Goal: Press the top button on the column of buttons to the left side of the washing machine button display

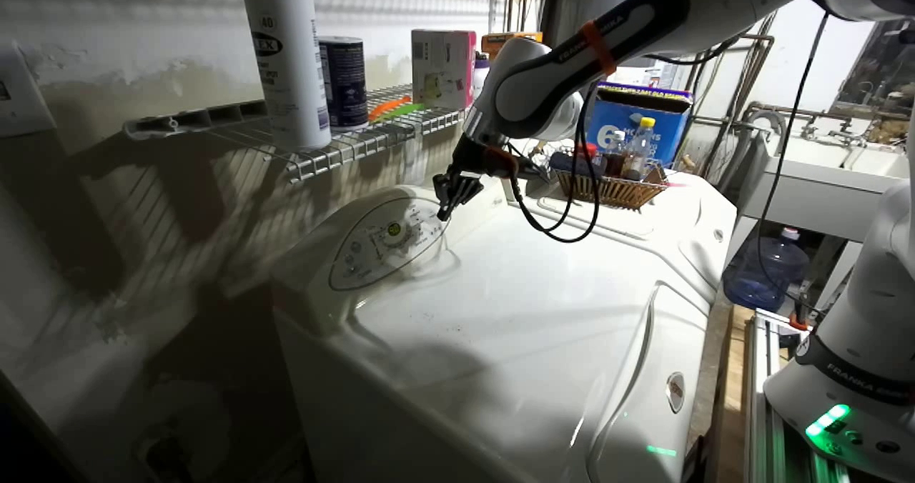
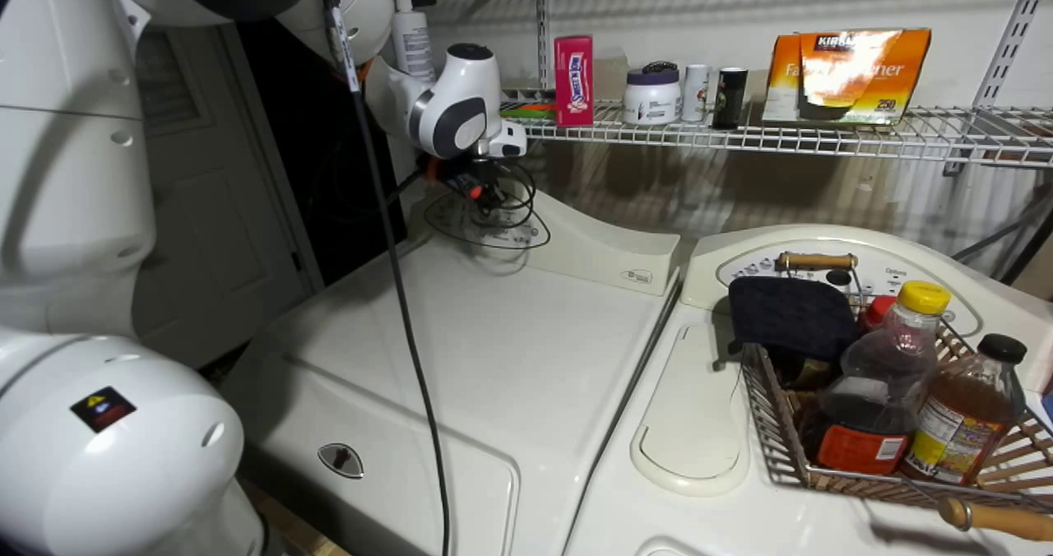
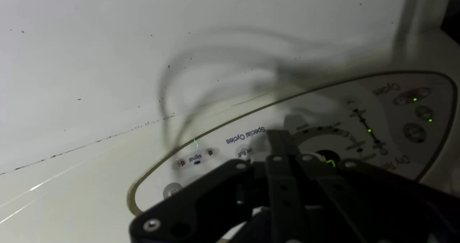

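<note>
The white washing machine [image 1: 529,290] fills the middle of an exterior view and also shows in an exterior view [image 2: 469,334]. Its oval button display [image 1: 375,258] is at the back. In the wrist view the display [image 3: 323,99] appears upside down, with the column of small buttons [image 3: 415,132] at its far right; these buttons also show at the display's left end [image 1: 354,254]. My gripper [image 1: 443,217] is shut and empty, pointing down near the display's right part. In the wrist view its fingertips [image 3: 278,131] overlap the display between "Special Cycles" and the ring; contact cannot be told.
A wire shelf [image 1: 350,154] with bottles and boxes hangs above the display, close to the arm. A second white machine [image 2: 691,408] stands beside it, bearing a basket [image 2: 773,416] of bottles. Black cables [image 1: 572,236] loop from the wrist.
</note>
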You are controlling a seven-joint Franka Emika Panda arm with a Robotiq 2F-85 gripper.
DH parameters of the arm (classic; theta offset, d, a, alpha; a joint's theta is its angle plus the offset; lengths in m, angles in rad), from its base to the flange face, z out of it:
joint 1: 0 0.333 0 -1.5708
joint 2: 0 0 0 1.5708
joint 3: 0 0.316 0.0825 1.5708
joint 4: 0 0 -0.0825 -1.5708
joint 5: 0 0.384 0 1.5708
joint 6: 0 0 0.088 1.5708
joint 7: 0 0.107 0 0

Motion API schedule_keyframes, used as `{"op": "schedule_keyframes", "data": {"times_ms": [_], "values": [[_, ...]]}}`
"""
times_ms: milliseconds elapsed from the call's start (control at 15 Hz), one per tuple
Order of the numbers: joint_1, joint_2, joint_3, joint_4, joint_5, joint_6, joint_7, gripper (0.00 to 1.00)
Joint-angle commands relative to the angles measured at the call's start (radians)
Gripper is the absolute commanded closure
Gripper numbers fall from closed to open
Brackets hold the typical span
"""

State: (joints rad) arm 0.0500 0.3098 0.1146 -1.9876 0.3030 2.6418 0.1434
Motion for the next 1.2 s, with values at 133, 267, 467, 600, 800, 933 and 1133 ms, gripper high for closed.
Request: {"op": "schedule_keyframes", "data": {"times_ms": [133, 267, 467, 600, 800, 933, 1133], "values": [[-0.053, 0.085, 0.058, 0.083, 0.113, 0.076, -0.126, 1.0], [-0.065, 0.103, 0.071, 0.101, 0.129, 0.08, -0.144, 1.0], [-0.08, 0.126, 0.085, 0.124, 0.155, 0.081, -0.155, 1.0], [-0.088, 0.142, 0.09, 0.137, 0.166, 0.085, -0.155, 1.0], [-0.09, 0.161, 0.083, 0.149, 0.158, 0.09, -0.141, 1.0], [-0.1, 0.171, 0.092, 0.155, 0.168, 0.097, -0.147, 1.0], [-0.11, 0.183, 0.103, 0.166, 0.179, 0.103, -0.151, 1.0]]}}
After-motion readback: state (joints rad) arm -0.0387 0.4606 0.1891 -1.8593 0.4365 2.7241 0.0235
